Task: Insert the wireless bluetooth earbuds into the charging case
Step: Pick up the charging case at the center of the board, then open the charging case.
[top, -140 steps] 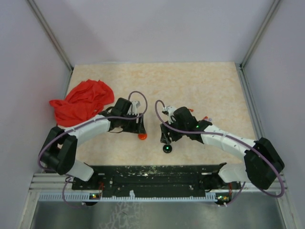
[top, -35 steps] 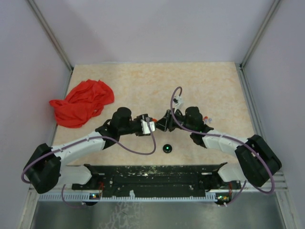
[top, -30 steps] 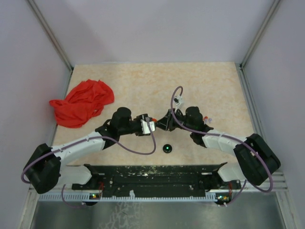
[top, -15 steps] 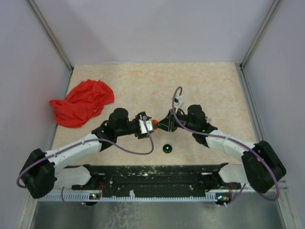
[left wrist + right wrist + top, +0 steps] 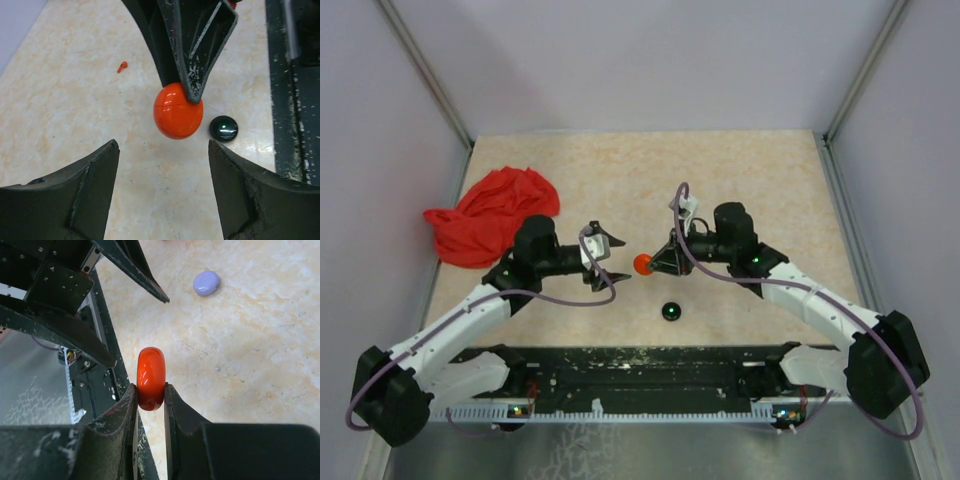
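Note:
An orange-red round case with a seam round its middle hangs above the table, held on edge. My right gripper is shut on it, one finger on each flat face. My left gripper stands open just left of it, apart from it; in the left wrist view its fingers are spread below the case. One tiny red earbud lies on the table beyond. A black earbud is not in view.
A black round disc with a green light lies near the front edge, also beside the case in the left wrist view. A lavender disc lies on the table. A red cloth is bunched at the far left. The black base rail runs along the front.
My left gripper has opened and drawn back to the left, away from the orange case. My right gripper has closed on the case and now holds it alone.

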{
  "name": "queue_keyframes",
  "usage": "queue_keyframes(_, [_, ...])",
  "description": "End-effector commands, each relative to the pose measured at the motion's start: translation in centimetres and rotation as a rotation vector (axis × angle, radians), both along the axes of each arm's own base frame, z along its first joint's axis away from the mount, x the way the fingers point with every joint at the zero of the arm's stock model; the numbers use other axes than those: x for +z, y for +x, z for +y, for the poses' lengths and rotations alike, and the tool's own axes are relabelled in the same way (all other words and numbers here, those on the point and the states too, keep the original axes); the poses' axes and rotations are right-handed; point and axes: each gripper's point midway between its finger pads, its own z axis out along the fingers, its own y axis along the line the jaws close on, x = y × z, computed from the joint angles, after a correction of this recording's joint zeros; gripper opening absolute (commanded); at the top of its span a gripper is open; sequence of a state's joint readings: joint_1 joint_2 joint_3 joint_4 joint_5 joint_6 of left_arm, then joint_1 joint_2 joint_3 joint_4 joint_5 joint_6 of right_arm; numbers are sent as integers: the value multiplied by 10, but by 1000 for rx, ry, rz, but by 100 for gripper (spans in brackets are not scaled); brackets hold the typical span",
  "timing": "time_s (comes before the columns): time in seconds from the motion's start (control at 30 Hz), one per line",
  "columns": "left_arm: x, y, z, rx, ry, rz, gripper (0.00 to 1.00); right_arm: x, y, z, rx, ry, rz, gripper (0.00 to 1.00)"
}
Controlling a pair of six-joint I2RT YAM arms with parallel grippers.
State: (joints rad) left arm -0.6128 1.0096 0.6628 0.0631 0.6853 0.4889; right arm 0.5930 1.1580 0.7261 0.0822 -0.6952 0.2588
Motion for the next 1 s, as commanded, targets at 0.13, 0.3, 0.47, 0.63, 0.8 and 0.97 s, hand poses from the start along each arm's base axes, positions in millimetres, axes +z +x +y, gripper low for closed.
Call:
queue_keyframes(0.13, [26, -32, -11, -212, -130, 131, 75, 53, -11, 6, 167, 62, -236, 0])
queue_keyframes(0.3, [26, -27, -15, -211, -153, 208, 69, 59, -10, 10, 189, 71, -274, 0])
queue_keyframes(0.47, [23, -20, -19, -199, -153, 281, 63, 64, -12, 13, 217, 83, -308, 0])
queue_keyframes(0.63, [28, -28, -21, -254, -173, 307, 55, 62, -13, 17, 234, 89, -324, 0])
queue_keyframes(0.8, [30, -32, -21, -286, -181, 330, 50, 60, -12, 19, 242, 89, -342, 0])
queue_keyframes(0.97, [29, -29, -21, -279, -180, 361, 46, 61, -11, 20, 240, 93, -361, 0])
